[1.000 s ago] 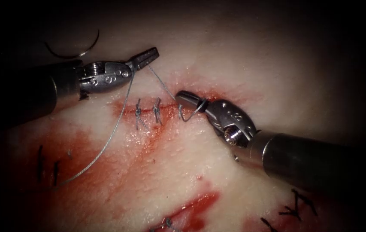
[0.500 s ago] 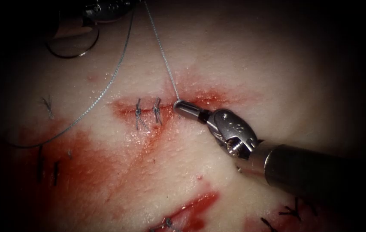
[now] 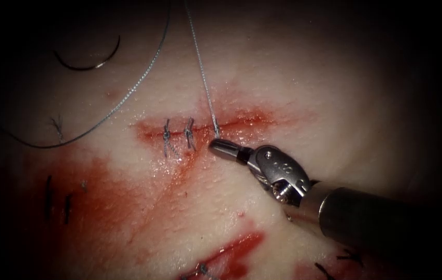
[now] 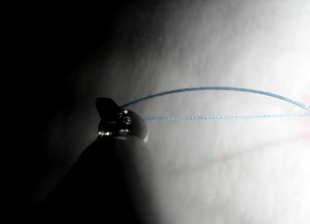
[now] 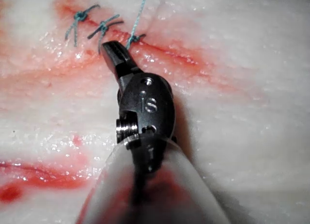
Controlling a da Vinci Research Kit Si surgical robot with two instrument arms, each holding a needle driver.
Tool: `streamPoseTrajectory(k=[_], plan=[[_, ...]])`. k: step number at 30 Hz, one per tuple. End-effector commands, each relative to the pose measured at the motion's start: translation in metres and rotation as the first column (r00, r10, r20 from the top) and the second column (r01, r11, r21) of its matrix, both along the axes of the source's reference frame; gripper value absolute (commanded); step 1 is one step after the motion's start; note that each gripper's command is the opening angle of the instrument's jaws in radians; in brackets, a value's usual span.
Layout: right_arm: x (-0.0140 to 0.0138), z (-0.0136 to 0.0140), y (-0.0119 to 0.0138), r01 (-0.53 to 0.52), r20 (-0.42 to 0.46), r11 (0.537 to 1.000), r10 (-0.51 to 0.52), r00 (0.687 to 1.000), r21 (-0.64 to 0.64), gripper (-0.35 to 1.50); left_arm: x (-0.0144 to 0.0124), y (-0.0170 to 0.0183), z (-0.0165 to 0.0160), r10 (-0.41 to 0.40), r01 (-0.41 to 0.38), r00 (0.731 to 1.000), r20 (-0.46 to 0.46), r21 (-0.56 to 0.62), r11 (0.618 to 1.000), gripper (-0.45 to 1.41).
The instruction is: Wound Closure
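At the cut (image 3: 205, 127), thread (image 3: 203, 85) rises from the third stitch toward twelve o'clock, where my left tool (image 4: 121, 124) grips it, jaws closed. My right tool (image 3: 226, 149), jaws closed on nothing, sits just at five o'clock of that stitch. Off toward ten o'clock, the needle (image 3: 88, 61) lies free on the tissue (image 3: 309, 93), not in it.

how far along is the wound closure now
Done: two tied stitches at the left of the cut. In hand: a third stitch, its thread running taut from the cut to the left claw, which grips it; the right claw, shut, holds nothing visible. The needle lies free on the tissue. Left: the cut's right stretch, unstitched.
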State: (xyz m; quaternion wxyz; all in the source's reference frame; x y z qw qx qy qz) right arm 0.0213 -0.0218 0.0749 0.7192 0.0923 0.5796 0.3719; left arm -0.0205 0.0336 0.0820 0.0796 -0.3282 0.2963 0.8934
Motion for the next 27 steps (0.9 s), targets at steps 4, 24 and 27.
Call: streamPoseTrajectory(k=[4,24,27], plan=[[0.0015,0.0012,-0.0007,0.031,0.012,1.000,-0.031,0.999,0.000,-0.35,-0.0002,0.0033,0.0010,-0.013,0.011,1.000,-0.024,-0.068,0.998,-0.45],[0.0016,0.0033,-0.0052,0.160,0.130,0.983,-0.171,0.977,0.093,-0.35,0.0002,0.0050,0.0019,-0.016,0.008,0.998,-0.061,-0.123,0.992,-0.45],[0.0016,0.0023,-0.0042,0.118,0.101,0.990,-0.125,0.987,0.077,-0.35,-0.0001,0.0040,0.0015,-0.004,0.004,1.000,0.000,-0.120,0.993,-0.45]])
